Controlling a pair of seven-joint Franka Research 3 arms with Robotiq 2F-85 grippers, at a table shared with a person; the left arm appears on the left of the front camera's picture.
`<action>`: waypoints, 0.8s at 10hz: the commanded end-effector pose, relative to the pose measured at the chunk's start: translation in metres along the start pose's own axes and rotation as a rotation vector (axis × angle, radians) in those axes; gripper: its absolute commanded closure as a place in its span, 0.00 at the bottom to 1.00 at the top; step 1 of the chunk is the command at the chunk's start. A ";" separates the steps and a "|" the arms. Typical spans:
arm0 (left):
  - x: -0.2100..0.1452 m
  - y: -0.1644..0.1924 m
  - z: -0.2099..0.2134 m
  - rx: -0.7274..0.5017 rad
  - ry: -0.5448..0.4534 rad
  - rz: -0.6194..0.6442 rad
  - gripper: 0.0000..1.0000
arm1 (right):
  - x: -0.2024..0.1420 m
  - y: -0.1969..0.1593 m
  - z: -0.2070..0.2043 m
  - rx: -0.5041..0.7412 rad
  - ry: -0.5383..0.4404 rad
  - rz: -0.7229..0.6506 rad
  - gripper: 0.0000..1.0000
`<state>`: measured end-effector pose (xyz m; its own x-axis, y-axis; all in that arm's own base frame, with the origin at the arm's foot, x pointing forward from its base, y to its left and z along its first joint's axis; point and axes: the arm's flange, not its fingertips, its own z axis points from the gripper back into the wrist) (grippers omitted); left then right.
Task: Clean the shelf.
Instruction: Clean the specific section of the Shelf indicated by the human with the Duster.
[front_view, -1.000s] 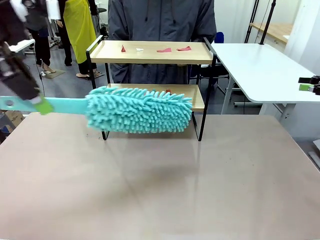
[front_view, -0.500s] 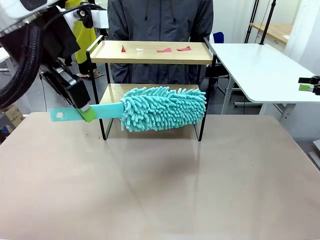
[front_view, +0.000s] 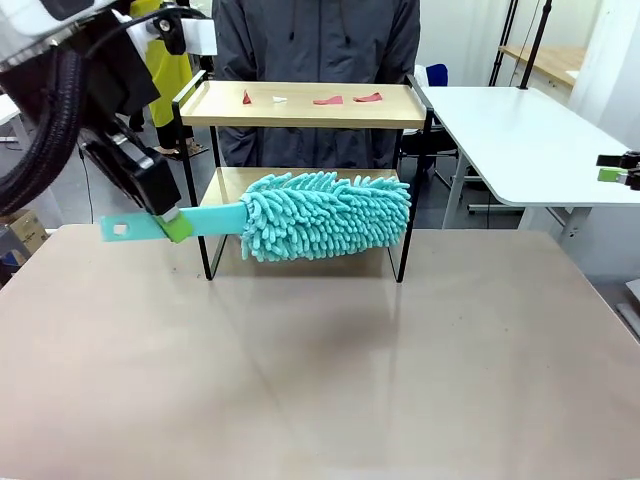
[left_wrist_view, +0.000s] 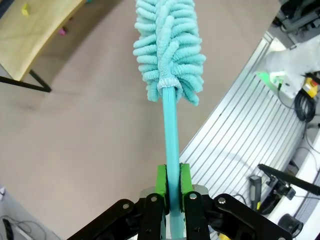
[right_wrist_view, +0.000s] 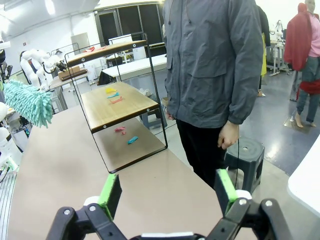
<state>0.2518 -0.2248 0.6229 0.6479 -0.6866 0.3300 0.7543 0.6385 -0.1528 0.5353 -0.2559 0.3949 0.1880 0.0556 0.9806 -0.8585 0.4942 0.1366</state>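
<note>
Two grippers, one at work: at the left, the left gripper is clenched on the flat handle of a turquoise duster, the green pads pinching it a little in from the handle's end (the left wrist view has the handle running straight out between the fingers). The duster's long axis lies level and points rightward, parallel to the boards of the shelf, which stands at the far edge of the table. Its fluffy head hangs in front of the lower tier, apparently clear of it. Red and white scraps lie on the top board, above and beyond the head, so a lift and a forward reach seem called for. Far right, the right gripper waits well apart, its jaws spread and empty.
</note>
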 end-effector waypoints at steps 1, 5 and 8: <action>0.017 -0.013 -0.012 0.082 -0.069 0.137 0.87 | 0.002 0.001 -0.001 0.000 0.004 0.000 0.00; 0.056 -0.040 -0.050 0.117 -0.141 0.290 0.87 | 0.002 0.001 -0.001 0.000 0.004 0.000 0.00; 0.091 -0.057 -0.090 0.110 -0.206 0.441 0.87 | 0.002 0.001 -0.001 0.000 0.004 0.000 0.00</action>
<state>0.2738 -0.3385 0.5759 0.8514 -0.3349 0.4037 0.4467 0.8662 -0.2237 0.5353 -0.2559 0.3949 0.1880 0.0556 0.9806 -0.8586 0.4941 0.1366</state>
